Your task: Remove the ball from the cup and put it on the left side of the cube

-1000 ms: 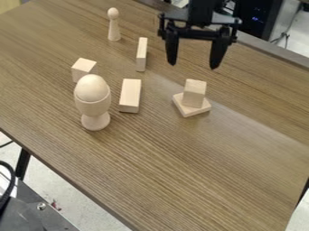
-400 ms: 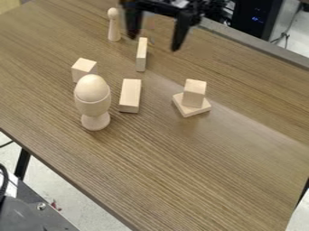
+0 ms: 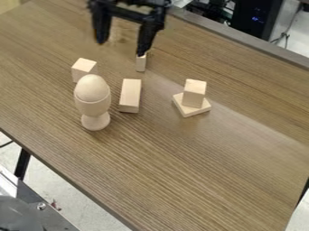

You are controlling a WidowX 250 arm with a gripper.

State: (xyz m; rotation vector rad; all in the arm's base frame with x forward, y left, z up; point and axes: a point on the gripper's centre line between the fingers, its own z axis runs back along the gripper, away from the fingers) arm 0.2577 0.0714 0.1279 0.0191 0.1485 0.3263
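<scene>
Gripper [image 3: 121,48]: one, black, two-fingered, hanging over the far part of the table [image 3: 199,167], at the top of the view; its fingers stand wide apart. Ball [image 3: 91,86]: one, pale wood, egg-like in its showing part, seated in the mouth of the cup, below the gripper and somewhat to its left in the view. Cup [image 3: 94,107]: one, pale wood, footed, upright on the table, nearer the camera than the gripper. Cube [image 3: 83,67]: one, pale wood, lower left of the gripper in the view, just beyond the cup, which covers part of its lower edge. Stick [image 3: 140,64]: one, pale wood, seen just under the gripper's right-hand fingertip in the view, its upper part hidden. Bar [image 3: 129,94]: one, pale wood, oblong, on the table below the gripper, between the cup and the slab [image 3: 202,108]. Slab: one, flat and square, to the lower right of the gripper in the view. Block [image 3: 194,93]: one, small, pale wood, standing on the slab. Case [image 3: 256,19]: one, black, beyond the table, to the right of the gripper in the view. Cable [image 3: 285,38]: dark, beside the case, farther right of the gripper.
</scene>
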